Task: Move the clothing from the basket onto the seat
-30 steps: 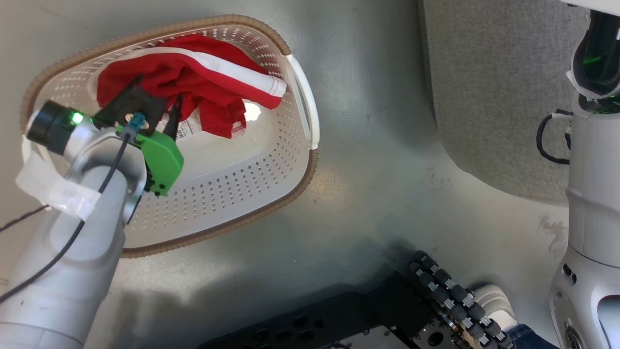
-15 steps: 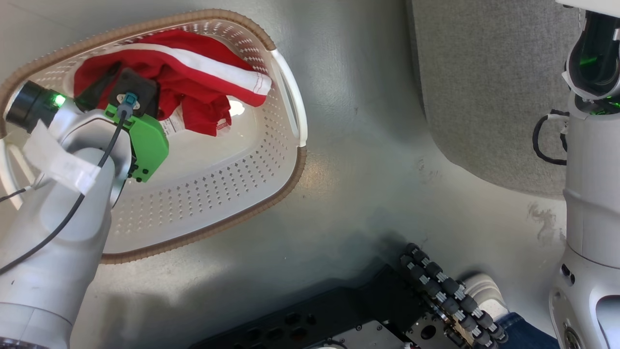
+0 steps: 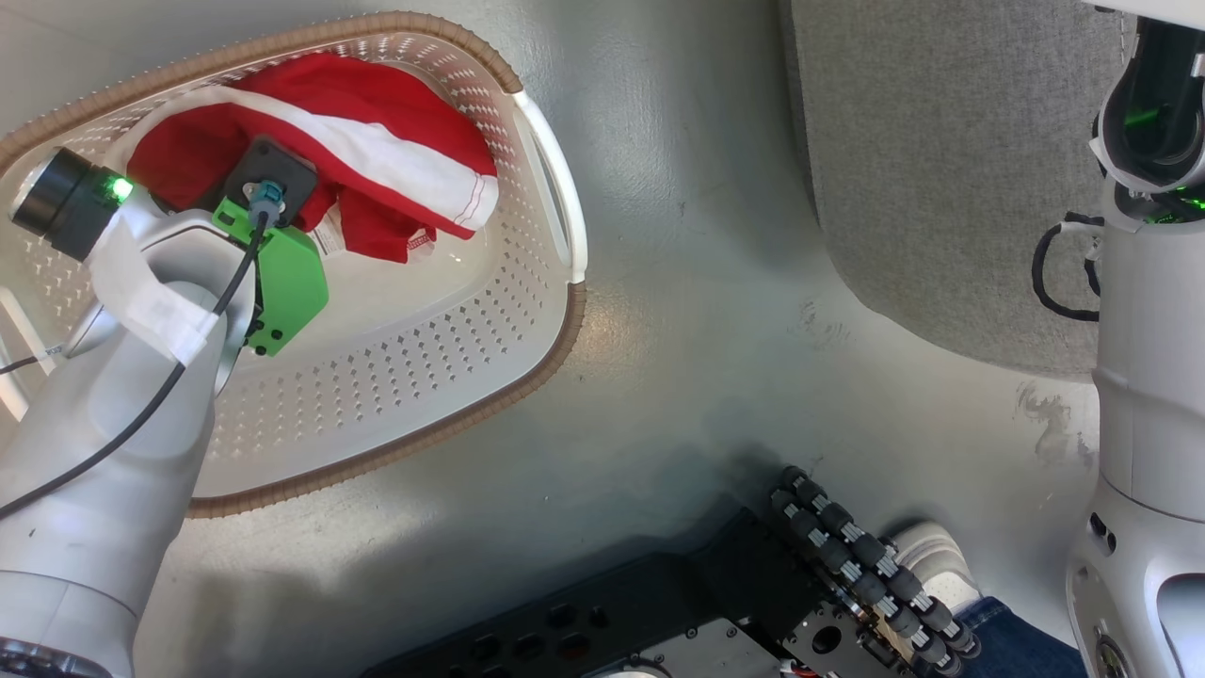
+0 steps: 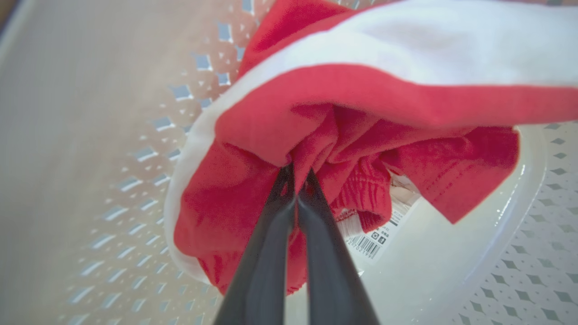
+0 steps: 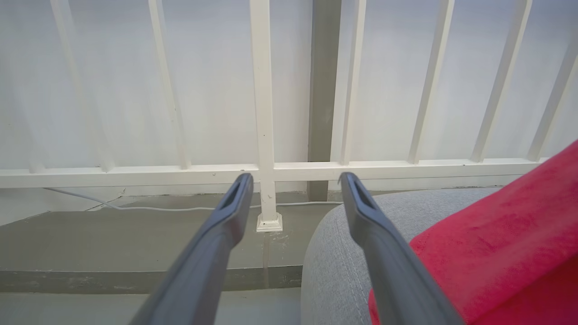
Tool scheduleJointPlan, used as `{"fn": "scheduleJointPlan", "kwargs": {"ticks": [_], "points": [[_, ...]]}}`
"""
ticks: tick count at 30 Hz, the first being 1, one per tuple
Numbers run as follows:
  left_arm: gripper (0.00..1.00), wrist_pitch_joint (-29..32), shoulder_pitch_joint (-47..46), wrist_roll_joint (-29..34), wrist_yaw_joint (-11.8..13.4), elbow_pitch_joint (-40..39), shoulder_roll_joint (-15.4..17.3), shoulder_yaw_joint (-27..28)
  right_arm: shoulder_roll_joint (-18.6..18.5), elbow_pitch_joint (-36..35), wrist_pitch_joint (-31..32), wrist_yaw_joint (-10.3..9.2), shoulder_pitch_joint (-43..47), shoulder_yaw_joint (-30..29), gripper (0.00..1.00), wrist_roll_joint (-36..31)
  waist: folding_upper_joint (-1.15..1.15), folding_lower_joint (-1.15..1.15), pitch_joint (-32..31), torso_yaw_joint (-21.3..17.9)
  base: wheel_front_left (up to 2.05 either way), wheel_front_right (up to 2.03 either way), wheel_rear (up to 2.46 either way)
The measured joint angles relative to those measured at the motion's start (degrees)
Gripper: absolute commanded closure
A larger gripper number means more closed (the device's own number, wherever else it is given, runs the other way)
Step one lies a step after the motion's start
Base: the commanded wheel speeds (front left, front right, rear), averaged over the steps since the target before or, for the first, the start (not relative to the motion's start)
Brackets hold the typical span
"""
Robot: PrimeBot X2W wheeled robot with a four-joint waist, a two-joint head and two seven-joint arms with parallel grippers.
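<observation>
Left gripper is pinched shut on a small fold of the clothing, which sits bunched at one end of the basket. Such a thin bite could slip on the lift, or loose folds may catch and drag the light basket along. Further right, the seat lies well apart across the floor, so a trailing hem could drop short. Right gripper hangs open, holding nothing

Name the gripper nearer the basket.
Left. The left gripper is inside the basket, shut on the clothing; the right gripper is open, away beside the seat.
</observation>
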Motion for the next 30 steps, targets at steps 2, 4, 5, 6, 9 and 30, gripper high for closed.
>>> {"fn": "scheduleJointPlan", "kwargs": {"ticks": [2,4,5,6,9,30], "points": [[1.0,-0.5,0.0,0.0,0.0,0.2,-0.1,0.0,0.0,0.0,0.0,-0.02,0.0,0.0,0.0,0.0,0.0,0.0,0.0,0.0,0.0,0.0,0.0],[1.0,-1.1,-0.1,0.0,0.0,0.4,-0.5,-0.1,0.0,0.0,0.0,-0.03,0.0,-0.2,0.0,0.0,0.0,0.0,-0.1,0.1,0.0,0.0,0.0],[1.0,-1.4,-0.1,0.0,0.0,0.4,-0.8,-0.2,0.0,0.0,0.0,-0.04,0.0,-0.4,0.0,0.0,0.0,0.0,-0.2,0.2,0.0,0.0,0.0],[1.0,-1.8,-0.1,-0.1,0.0,0.4,-1.2,-0.2,0.0,0.0,0.0,-0.04,0.0,-0.5,0.0,0.0,0.0,0.0,-0.4,0.3,0.0,0.0,0.0],[1.0,-2.8,-0.1,-0.7,-0.1,0.5,-2.2,-0.2,0.0,0.2,0.0,-0.04,0.0,-0.6,0.0,0.0,0.0,0.0,-0.9,0.7,0.0,0.0,0.0],[1.0,-12.3,3.7,-6.7,-1.5,-3.1,-8.7,-0.3,0.0,6.4,0.0,0.68,4.8,-2.4,0.0,-2.7,0.0,0.0,-11.1,5.6,0.0,0.0,0.0]]}}
